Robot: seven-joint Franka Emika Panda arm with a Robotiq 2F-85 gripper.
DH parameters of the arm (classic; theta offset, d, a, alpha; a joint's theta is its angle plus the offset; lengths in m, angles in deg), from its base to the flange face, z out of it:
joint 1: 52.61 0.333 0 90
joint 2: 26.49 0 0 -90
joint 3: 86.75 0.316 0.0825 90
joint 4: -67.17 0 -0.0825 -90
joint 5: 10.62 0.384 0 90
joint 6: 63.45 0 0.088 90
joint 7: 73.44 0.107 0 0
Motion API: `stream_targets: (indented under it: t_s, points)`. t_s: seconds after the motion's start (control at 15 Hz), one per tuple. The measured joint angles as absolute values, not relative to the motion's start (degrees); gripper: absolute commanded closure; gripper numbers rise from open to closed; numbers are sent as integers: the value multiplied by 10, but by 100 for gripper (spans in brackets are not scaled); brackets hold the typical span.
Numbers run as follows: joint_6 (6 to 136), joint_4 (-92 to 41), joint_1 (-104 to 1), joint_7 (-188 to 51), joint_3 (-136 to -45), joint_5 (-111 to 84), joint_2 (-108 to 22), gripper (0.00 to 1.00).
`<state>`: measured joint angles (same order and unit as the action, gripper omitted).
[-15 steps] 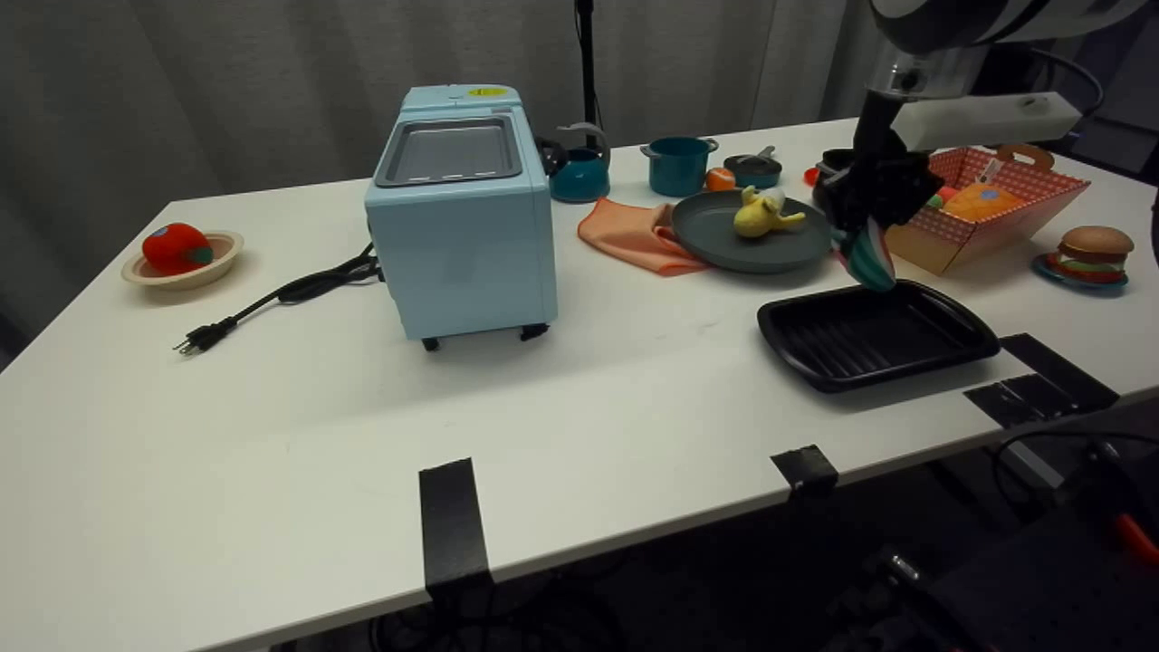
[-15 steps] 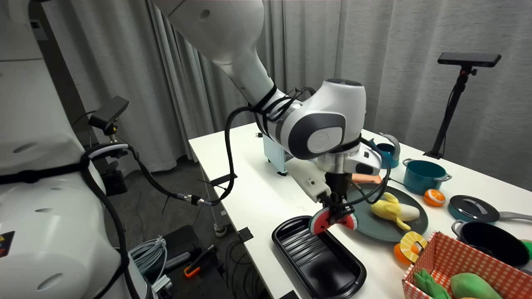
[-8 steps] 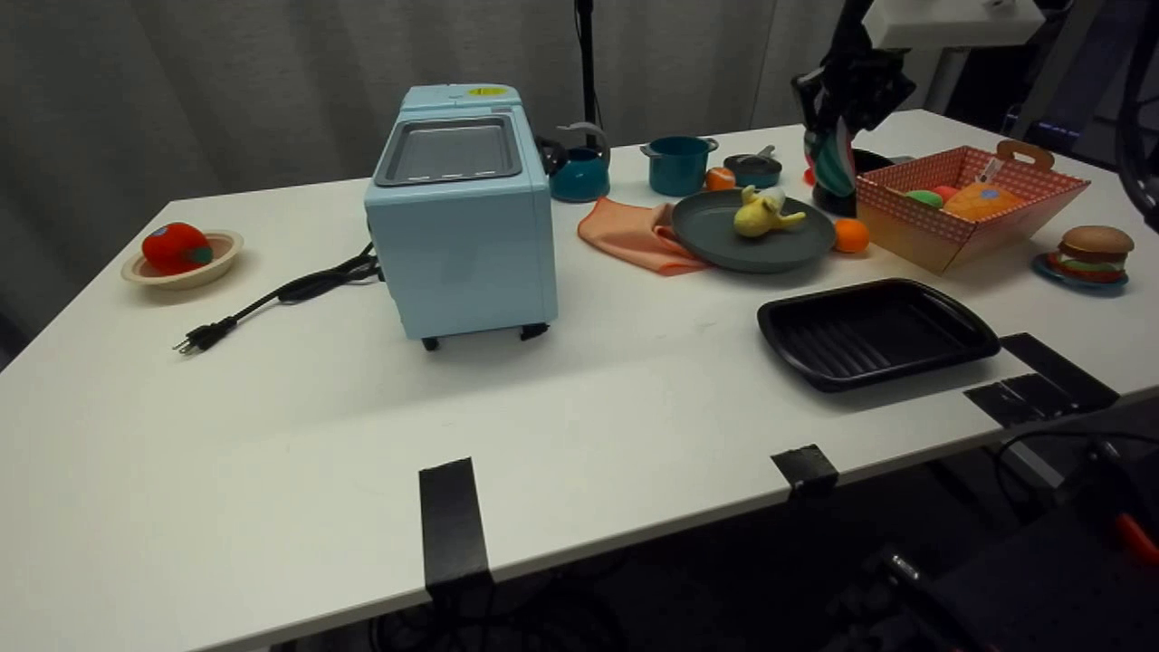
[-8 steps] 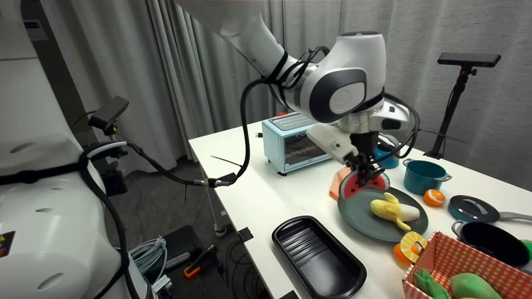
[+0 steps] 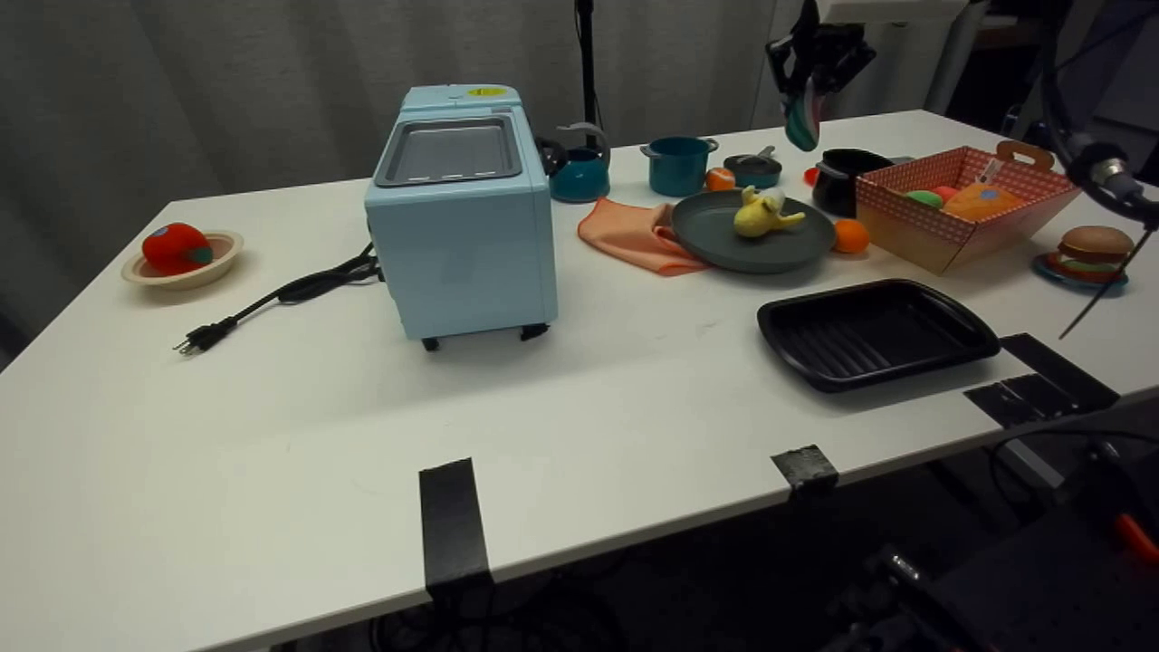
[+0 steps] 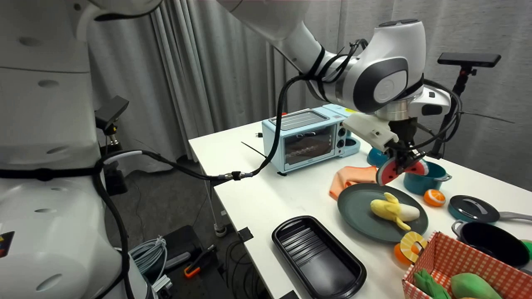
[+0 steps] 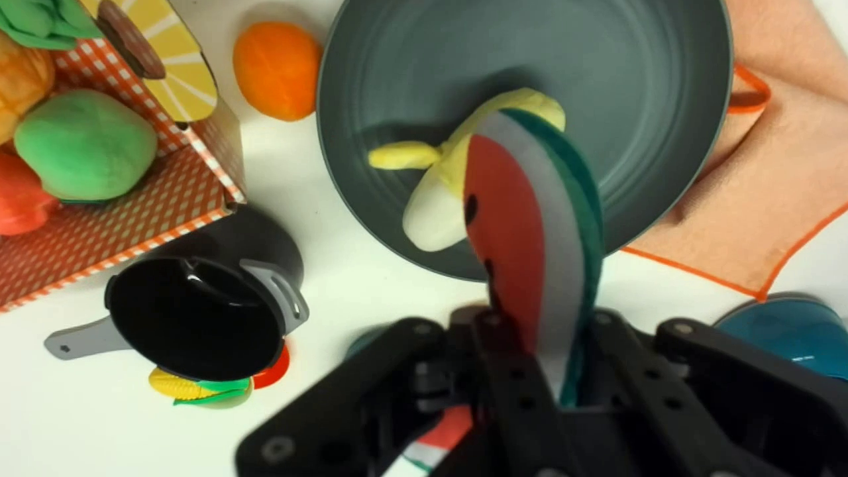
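Readable text: none. Yellow sticker (image 5: 487, 91), far end of oven (image 5: 466, 249) top: print illegible. Dark label (image 6: 6, 245), yellow and red marks, on robot (image 6: 54, 214): illegible. Blue spot (image 5: 161, 233), on red toy (image 5: 172, 252): illegible.

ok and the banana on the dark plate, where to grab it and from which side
Probably by its rounded yellow end, from above, closing across its width. The banana lies flat on the plate, and its peel flaps splay out around the middle, so that end should give cleaner sides. The gripper would first need to release the watermelon slice it holds.
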<state>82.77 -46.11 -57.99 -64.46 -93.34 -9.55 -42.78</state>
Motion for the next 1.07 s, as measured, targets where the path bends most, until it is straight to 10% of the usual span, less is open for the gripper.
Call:
stream_targets:
  t_s: [0.07,0.67,1.07]
  points:
    - [827,-447,-580,-642,-933,-95,-441,61]
    - [788,-379,-580,-629,-932,-69,-485,2]
    - [780,-359,-580,-629,-932,-58,-484,0]
